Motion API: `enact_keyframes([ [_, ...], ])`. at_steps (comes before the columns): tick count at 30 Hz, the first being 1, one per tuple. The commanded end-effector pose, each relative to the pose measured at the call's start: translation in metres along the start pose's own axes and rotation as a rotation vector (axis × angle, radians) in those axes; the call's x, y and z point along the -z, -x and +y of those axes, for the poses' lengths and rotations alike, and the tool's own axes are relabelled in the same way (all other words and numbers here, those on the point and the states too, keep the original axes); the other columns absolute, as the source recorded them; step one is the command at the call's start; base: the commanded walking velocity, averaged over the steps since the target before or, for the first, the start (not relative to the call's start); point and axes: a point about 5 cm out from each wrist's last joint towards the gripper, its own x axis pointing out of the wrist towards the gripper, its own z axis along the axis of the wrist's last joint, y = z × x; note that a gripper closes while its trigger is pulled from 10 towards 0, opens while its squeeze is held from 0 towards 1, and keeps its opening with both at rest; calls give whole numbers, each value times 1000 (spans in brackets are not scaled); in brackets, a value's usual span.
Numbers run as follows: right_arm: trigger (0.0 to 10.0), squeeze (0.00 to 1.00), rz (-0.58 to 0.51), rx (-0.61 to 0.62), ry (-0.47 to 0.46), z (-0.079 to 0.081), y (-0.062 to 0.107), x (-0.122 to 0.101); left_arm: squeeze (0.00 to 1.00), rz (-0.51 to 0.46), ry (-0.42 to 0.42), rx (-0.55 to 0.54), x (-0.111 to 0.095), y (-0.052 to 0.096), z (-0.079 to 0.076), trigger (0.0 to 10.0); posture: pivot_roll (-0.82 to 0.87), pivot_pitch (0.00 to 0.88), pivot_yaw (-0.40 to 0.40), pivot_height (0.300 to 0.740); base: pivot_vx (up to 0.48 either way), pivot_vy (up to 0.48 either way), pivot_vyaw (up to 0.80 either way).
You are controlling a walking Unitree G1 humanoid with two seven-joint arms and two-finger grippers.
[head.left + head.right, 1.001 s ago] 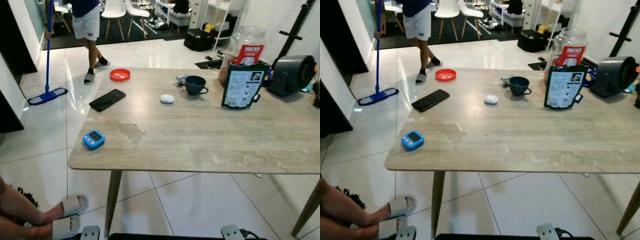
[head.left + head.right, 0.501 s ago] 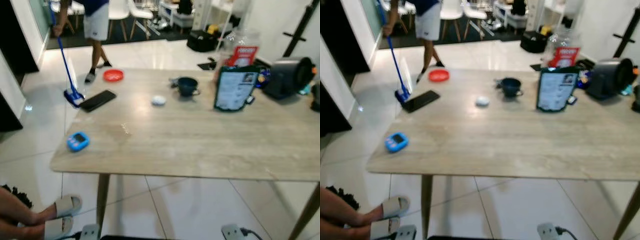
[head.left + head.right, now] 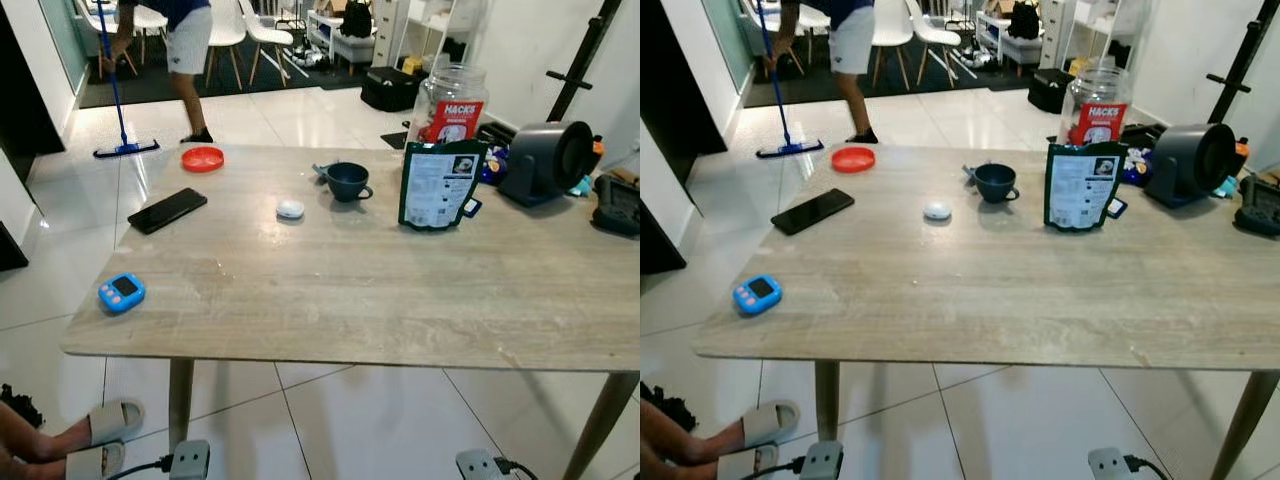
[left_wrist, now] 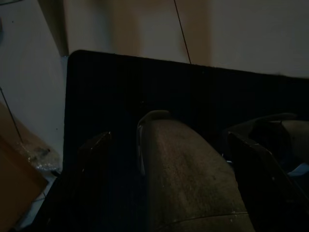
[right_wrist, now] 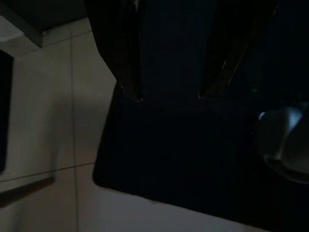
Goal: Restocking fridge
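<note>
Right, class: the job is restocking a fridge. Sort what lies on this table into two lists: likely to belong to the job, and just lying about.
Likely for the job (a judgement):
- dark green printed pouch
- clear jar with red label

Just lying about:
- black phone
- blue digital timer
- red round lid
- dark blue cup
- small white case
- grey fan

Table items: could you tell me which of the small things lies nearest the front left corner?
The blue timer; the black phone and red lid lie farther back.

The head's stereo pair looked forward and down across a wooden table [image 3: 400,290] from its near edge, both eyes sharing the tabletop and tiled floor [image 3: 980,400]. Both wrist cameras faced down, close over a dark mat [image 5: 183,159].
</note>
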Motion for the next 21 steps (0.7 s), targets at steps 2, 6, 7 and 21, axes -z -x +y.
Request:
enact_keyframes([
  [2,10000,0,-6,14,-9,-8,1,-2,0,39,6,9,10,-1,-10,10000,-48,0,-78,740,0,-469,0],
  [6,10000,0,-3,16,3,-9,1,-3,0,26,19,0,6,-1,-9,10000,-45,0,-78,740,0,0,0],
  [7,10000,0,-8,16,3,-9,1,-4,0,28,14,-4,7,-1,-7,10000,-49,0,-70,740,0,0,0],
  [21,10000,0,-6,10,-30,3,0,3,0,21,-36,-43,7,5,15,10000,-26,0,-10,740,0,0,0],
])
